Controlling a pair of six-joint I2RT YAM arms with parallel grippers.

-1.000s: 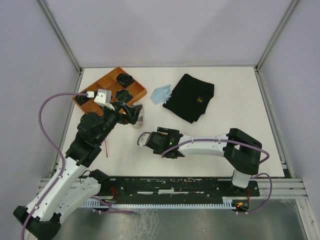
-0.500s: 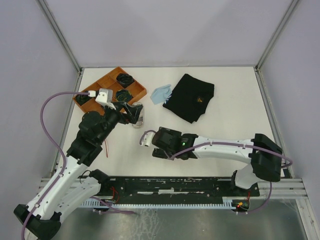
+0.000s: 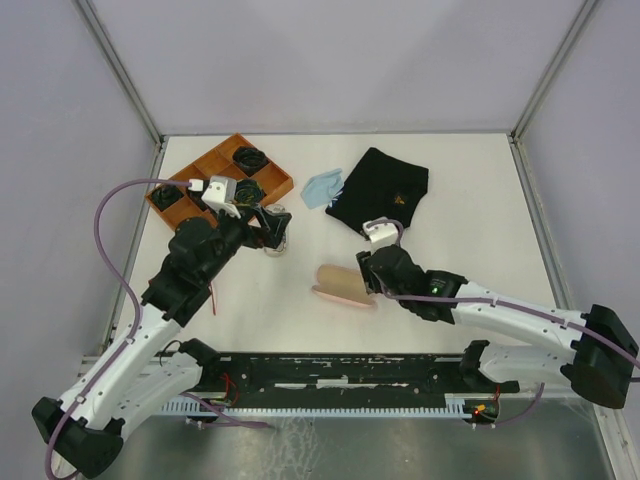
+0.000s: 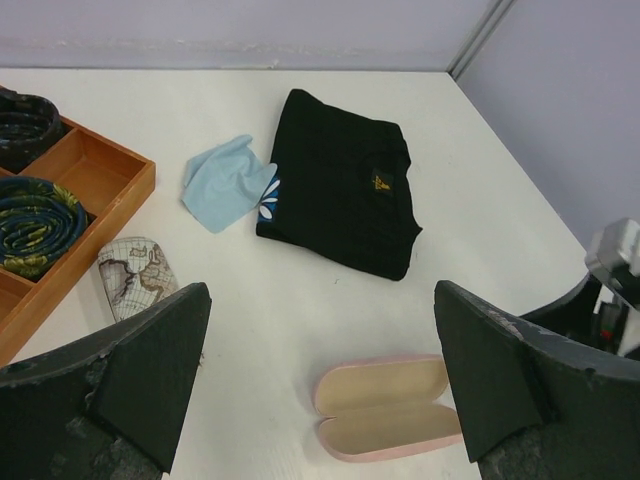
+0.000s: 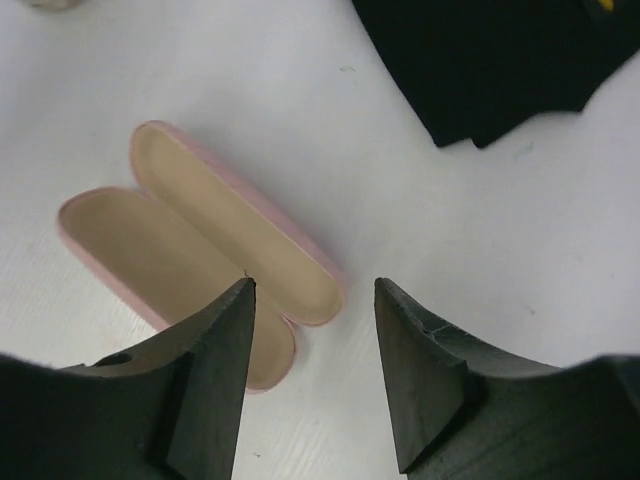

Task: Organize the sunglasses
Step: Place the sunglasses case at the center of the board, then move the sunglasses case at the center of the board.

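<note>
Currently, right gripper (image 5: 315, 298) is hovering wide and empty by the open, empty pink case (image 5: 190, 240); left gripper (image 4: 320, 295) is gaping nr the white patterned case (image 4: 135, 272). Sunglasses are showing only partly, beneath the left arm, so packing prob. isn't started.

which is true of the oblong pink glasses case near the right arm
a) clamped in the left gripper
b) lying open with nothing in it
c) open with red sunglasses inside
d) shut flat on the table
b: the oblong pink glasses case lies hinged open, and both wrist views show its two beige halves bare, with no fingers closed on it.
</note>
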